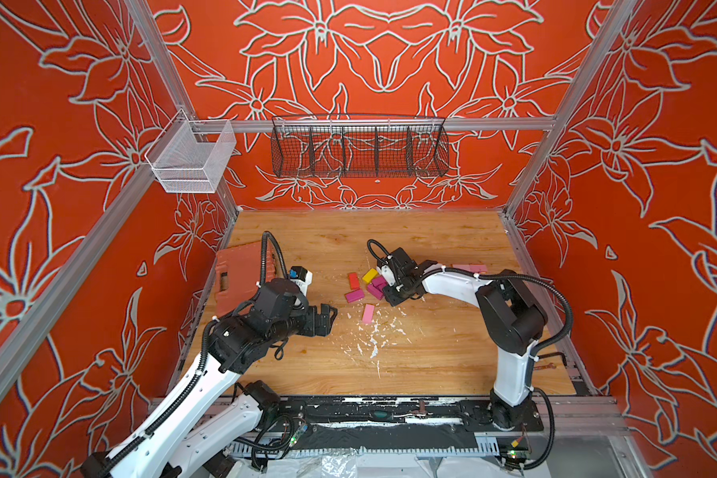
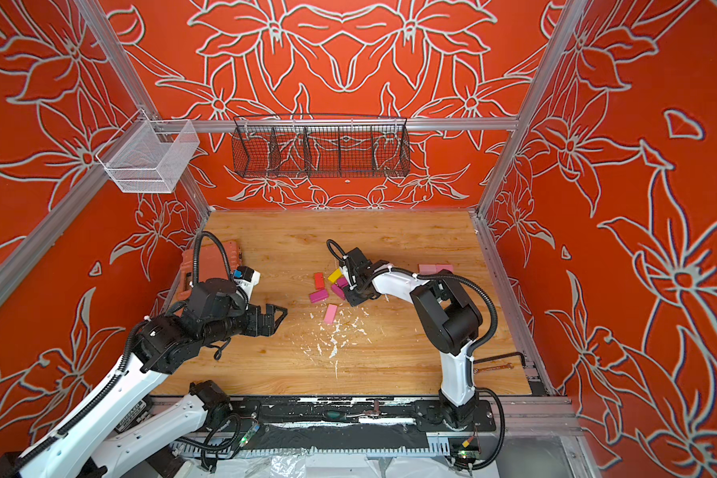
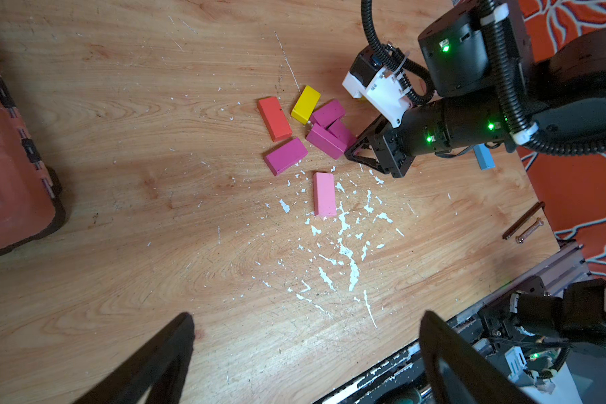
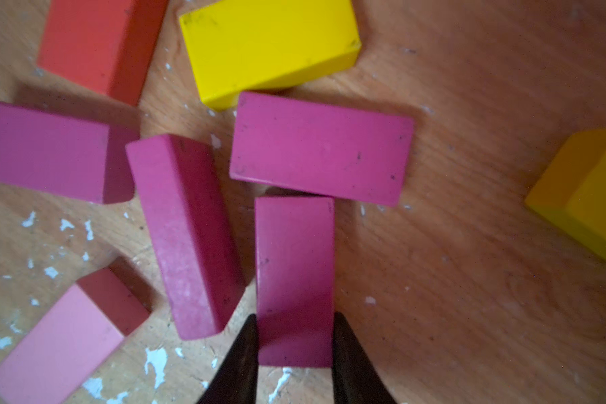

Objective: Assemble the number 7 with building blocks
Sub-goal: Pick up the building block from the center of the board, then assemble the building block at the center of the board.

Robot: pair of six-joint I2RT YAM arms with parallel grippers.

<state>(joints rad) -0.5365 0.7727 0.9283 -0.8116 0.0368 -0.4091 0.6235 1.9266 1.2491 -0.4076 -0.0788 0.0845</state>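
Robot lab test cell: alu frame (image 1: 493, 123), printed floral walls (image 1: 390, 41), wire basket (image 1: 359, 151), wood tabletop (image 1: 431, 351).

Wooden tabletop (image 3: 119, 210) lies open between the red-brown plastic tool case (image 3: 11, 157) and the coloured blocks (image 3: 305, 129). A neighbouring magenta block (image 4: 186, 238) crowds the clamped magenta block (image 4: 294, 266) in the right gripper (image 4: 294, 316).

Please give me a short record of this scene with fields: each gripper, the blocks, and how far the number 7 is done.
left gripper: open, empty, above the table
right gripper: closed on the long sides of one magenta block
loose blocks: red block, yellow block, light pink block, more magenta ones
number 7: partly formed; a row of blocks lies to the right, others in a disordered cluster
tool case: beside the left arm, untouched
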